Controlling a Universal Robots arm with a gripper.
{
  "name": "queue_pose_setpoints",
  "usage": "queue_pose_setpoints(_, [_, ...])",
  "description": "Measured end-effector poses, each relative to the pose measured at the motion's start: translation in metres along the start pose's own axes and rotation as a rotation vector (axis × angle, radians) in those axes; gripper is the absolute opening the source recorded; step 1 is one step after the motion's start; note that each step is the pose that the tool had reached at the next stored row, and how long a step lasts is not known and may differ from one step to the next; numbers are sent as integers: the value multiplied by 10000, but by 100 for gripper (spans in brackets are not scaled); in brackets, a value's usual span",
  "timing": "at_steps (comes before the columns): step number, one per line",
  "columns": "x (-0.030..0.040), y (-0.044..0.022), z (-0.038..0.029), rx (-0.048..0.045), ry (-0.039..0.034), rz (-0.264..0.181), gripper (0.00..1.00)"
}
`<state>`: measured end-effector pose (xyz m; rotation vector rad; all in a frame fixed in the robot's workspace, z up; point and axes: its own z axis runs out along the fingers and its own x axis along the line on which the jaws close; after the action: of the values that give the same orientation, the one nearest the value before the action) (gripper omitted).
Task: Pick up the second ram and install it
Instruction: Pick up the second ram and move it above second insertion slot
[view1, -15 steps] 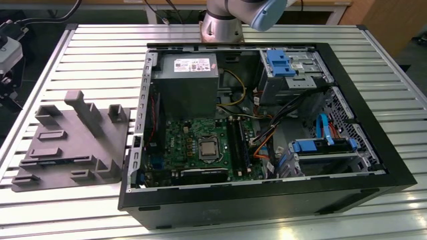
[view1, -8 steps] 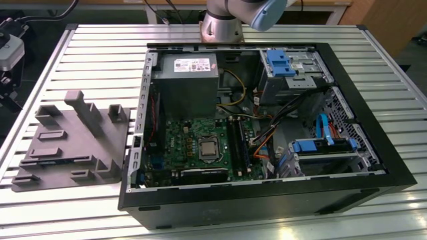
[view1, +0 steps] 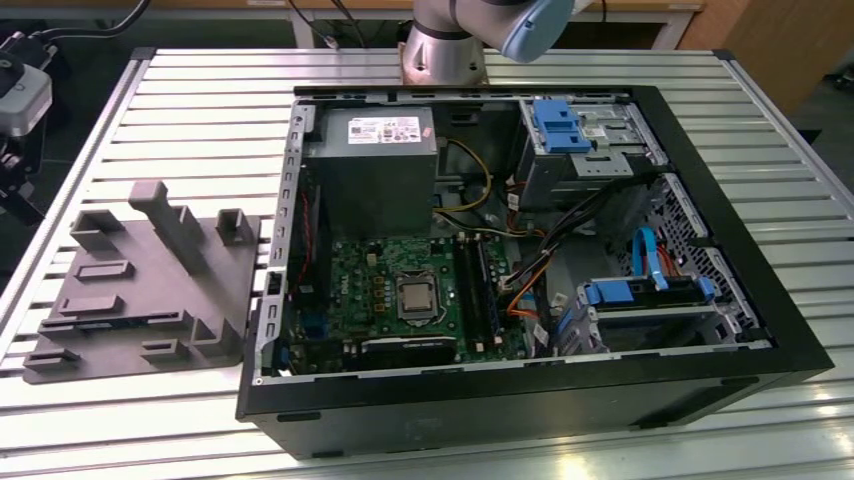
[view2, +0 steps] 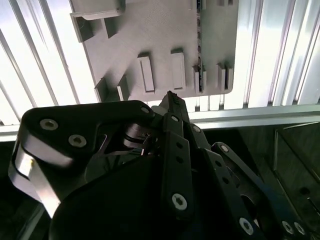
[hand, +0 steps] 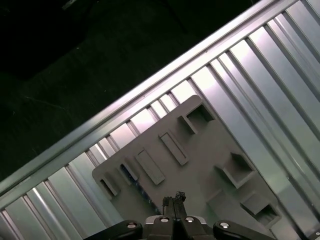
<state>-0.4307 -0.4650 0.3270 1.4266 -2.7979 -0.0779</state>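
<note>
The second ram (view2: 199, 60) stands on edge in the grey holder tray (view2: 165, 30), a thin dark strip between small posts. In the first wrist view it is a dark bluish sliver (hand: 130, 173) on the same tray (hand: 210, 180). My gripper (view2: 170, 95) hangs high above the tray's edge, well apart from the stick. Its fingertips meet in a point with nothing between them, so it is shut and holding nothing; the first wrist view shows the same closed tip (hand: 176, 196). In the exterior view the tray (view1: 134, 290) lies to the left of the open computer case (view1: 747, 330).
The case lies open on a slatted aluminium table (view1: 214, 100). Inside are the green motherboard (view1: 387, 290), its long black memory slots (view1: 477, 285), a grey power supply (view1: 374, 170), blue drive brackets (view1: 561, 125) and loose cables. The arm's base (view1: 441, 50) stands behind the case.
</note>
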Motion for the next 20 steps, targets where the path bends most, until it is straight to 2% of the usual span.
queue_pose_setpoints(20, [3, 4, 7, -41, 79, -1775, 11])
